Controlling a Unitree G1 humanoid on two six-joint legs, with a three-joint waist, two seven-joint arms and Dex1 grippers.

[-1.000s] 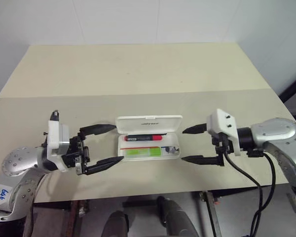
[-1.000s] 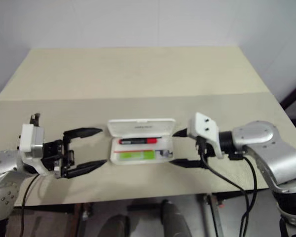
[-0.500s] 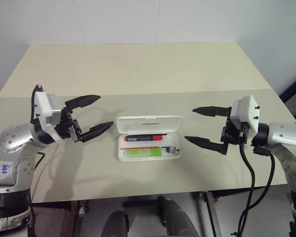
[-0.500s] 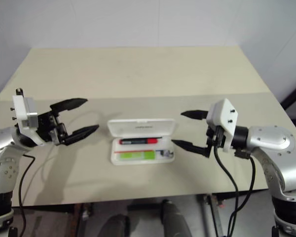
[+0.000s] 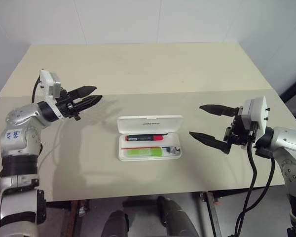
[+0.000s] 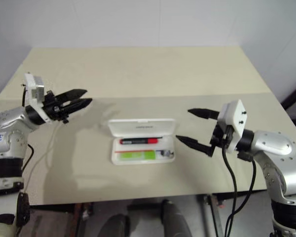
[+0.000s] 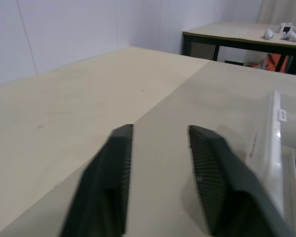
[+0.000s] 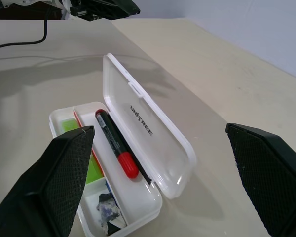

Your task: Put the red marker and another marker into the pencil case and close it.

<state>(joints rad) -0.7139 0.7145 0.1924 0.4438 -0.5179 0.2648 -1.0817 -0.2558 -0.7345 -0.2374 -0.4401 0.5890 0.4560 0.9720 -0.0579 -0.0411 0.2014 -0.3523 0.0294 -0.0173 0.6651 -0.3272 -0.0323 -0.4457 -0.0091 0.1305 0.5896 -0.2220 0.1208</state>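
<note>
- Head views: the pencil case point(image 5: 149, 138) sits open in the middle of the table point(image 5: 138, 69), lid tipped back, so closing it looks like the only job left. The red marker point(image 5: 145, 137) is in the back slot, the green highlighter point(image 5: 143, 152) in the front one, so both are parked where they belong.
- The left gripper point(image 5: 87, 97) is off to the case's left and well apart from it, fingers nearly together with a slim gap, holding nothing. The right gripper point(image 5: 211, 125) is near the case's right end, spread wide and empty, my guess is it's lined up to steady the case or flip the lid.
- Left wrist view: two dark fingers point(image 7: 111, 177) close together, with the case edge off to one side.
- Right wrist view: fingers wide apart and the case lying between them.
- Count: one case, two markers, two grippers, plus some small grey bits point(image 8: 107, 211) in the end compartment.
</note>
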